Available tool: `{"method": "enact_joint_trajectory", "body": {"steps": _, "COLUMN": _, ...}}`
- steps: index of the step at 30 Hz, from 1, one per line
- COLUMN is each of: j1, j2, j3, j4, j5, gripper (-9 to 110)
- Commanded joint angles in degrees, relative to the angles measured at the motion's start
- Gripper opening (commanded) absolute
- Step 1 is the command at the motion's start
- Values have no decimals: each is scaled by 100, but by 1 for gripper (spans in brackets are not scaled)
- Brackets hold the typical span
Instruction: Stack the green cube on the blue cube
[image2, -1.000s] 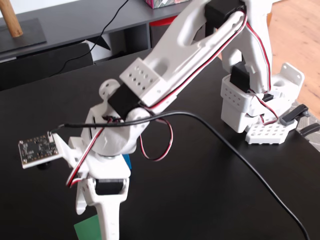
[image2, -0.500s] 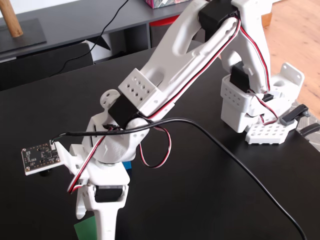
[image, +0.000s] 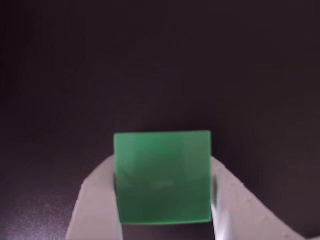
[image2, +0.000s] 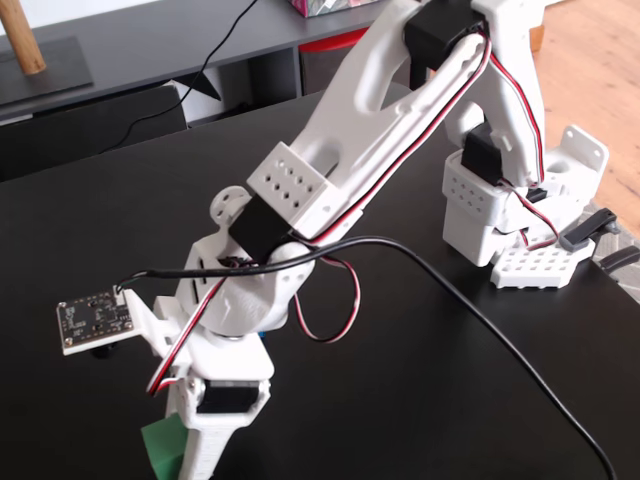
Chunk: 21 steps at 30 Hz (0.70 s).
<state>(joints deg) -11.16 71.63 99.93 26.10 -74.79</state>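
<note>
The green cube (image: 162, 175) fills the lower middle of the wrist view, pinched between two white fingers (image: 95, 200) that press on its left and right faces. In the fixed view the same green cube (image2: 163, 446) shows at the bottom edge, left of the white finger, with my gripper (image2: 178, 458) shut on it. The blue cube is almost wholly hidden behind the arm's wrist; only a thin blue sliver (image2: 263, 327) peeks out under it.
The black table (image2: 420, 400) carries the arm's white base (image2: 500, 210) at the right and a black cable (image2: 480, 320) that trails across it. A small circuit board (image2: 95, 322) juts left from the wrist. A dark shelf (image2: 150, 50) stands behind.
The wrist has turned and shifted slightly right. The green cube now shows as a solid block left of the finger rather than a flat patch beneath it.
</note>
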Motion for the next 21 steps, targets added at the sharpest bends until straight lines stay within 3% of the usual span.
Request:
{"method": "enact_joint_trajectory", "body": {"steps": 1, "j1": -97, "j2": 545, "j3": 26, "j4": 141, "j5": 70, "gripper": 8}}
{"method": "enact_joint_trajectory", "body": {"steps": 14, "j1": -281, "j2": 2452, "j3": -105, "j4": 1652, "j5": 70, "gripper": 7}}
{"method": "enact_joint_trajectory", "body": {"steps": 21, "j1": 105, "j2": 3560, "j3": -141, "j4": 2417, "j5": -659, "gripper": 6}}
